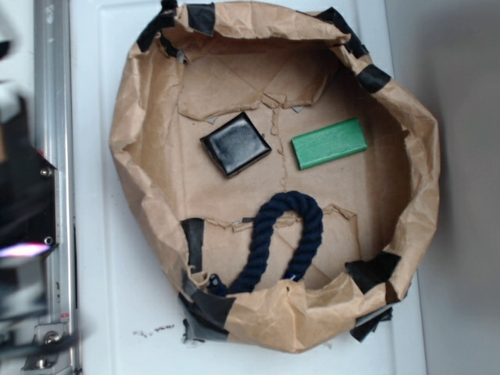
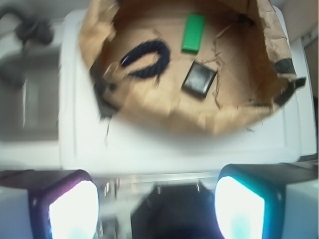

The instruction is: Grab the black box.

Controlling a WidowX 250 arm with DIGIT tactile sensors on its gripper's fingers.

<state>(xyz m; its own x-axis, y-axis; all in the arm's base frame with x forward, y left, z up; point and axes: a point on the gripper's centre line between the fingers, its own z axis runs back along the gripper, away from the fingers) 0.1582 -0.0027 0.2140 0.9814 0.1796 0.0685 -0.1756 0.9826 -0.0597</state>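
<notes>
Right now the gripper (image 2: 157,199) is waiting with its fingers (image 2: 75,209) wide apart, holding nothing. From it, the black box (image 2: 199,79) is lying far off toward one o'clock, inside the paper bowl (image 2: 94,40), beside the green block (image 2: 193,32).

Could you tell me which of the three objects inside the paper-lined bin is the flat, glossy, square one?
The black box, lying left of the green block and above the navy rope loop. The block is an elongated matte rectangle; the rope is a curved loop.

Claw (image 2: 157,204) wide apart, well back from the paper basket (image 2: 94,30).
Inside lie the black box (image 2: 199,79), green block (image 2: 193,32) and rope (image 2: 147,59).
</notes>
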